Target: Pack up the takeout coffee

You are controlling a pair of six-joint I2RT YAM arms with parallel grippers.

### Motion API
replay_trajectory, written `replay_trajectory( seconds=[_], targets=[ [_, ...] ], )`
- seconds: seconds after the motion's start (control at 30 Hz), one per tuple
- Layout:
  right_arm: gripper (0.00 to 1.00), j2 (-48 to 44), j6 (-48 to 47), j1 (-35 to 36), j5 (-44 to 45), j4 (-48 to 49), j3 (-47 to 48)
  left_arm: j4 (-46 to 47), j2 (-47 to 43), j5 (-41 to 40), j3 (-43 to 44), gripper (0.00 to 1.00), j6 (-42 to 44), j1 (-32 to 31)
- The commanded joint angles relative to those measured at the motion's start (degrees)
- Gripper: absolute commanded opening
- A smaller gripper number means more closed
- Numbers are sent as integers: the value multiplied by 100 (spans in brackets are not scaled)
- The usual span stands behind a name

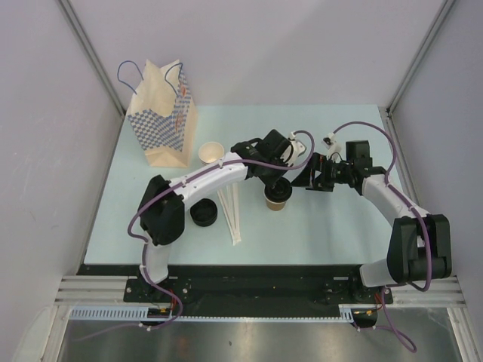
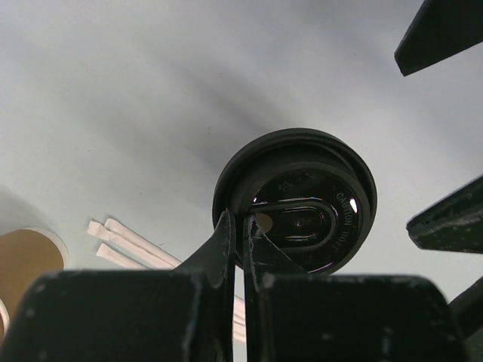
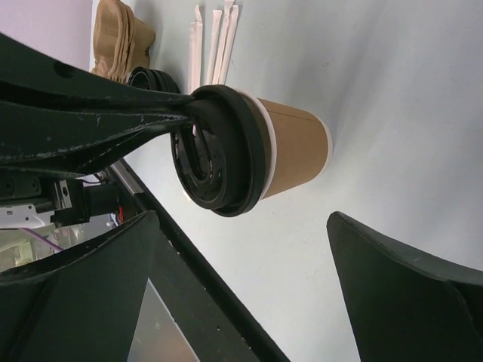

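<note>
The takeout coffee [image 1: 277, 198], a tan paper cup with a black lid, stands mid-table. My left gripper [image 1: 280, 184] reaches over it from the left. In the left wrist view my left gripper [image 2: 241, 228] is shut, pressing on the near rim of the lid [image 2: 302, 204]. In the right wrist view the cup [image 3: 294, 147] and its lid [image 3: 223, 154] show side-on, with the left fingers [image 3: 113, 124] on the lid rim. My right gripper [image 1: 312, 179] is open and empty just right of the cup. Its jaws stand wide apart [image 3: 241, 219], short of the cup.
A checked paper bag [image 1: 162, 113] with handles stands at the back left. A stack of lidless cups [image 1: 210, 153] stands next to it. Loose black lids [image 1: 204, 214] and several wrapped stir sticks [image 1: 230, 211] lie left of the coffee.
</note>
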Motion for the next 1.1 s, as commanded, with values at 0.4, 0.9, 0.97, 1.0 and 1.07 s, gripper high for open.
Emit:
replay_trajectory(
  seconds=[0.4,0.9,0.97,1.0,1.07],
  targets=[
    [100,158,-62,-29,-220,352,-4,-197,-8,350,219,0,86,120],
    [100,150,114,-11,-325,528,-4,-249,-69,331,561,0,78,164],
    [100,150,114,-11,-316,528,-4,-319,10,376,605,0,78,164],
    [100,158,106,-11,-316,536,-4,-354,10,411,579,0,86,164],
    [100,150,123,-20,-308,554,-4,-372,45,437,553,0,86,172]
  ],
)
